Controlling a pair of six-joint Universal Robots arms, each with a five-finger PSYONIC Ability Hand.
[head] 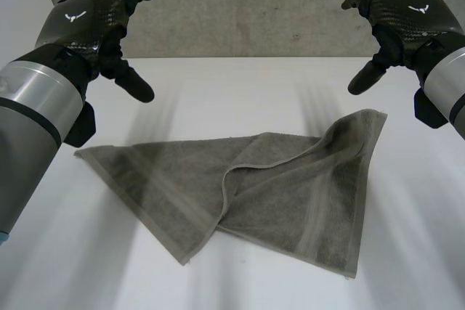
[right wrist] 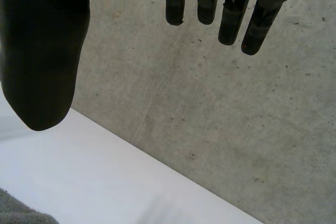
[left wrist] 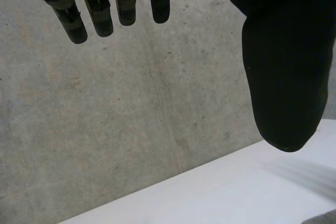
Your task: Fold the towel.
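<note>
Left hand (head: 83, 23), right hand (head: 407, 19): black, carbon-weave backs, a small white winged emblem on each. Fingers (left wrist: 100, 14) black, segmented; thumb (left wrist: 283, 77) smooth with a rounded tip. Left arm (head: 33, 107), right arm (head: 445, 85): silver-grey cylinders, black band.

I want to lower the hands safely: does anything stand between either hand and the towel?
Nothing visible does. The left hand and the right hand hang open above the far side of the table. The towel lies nearer, partly folded over itself, and between them is just the white surface.
</note>
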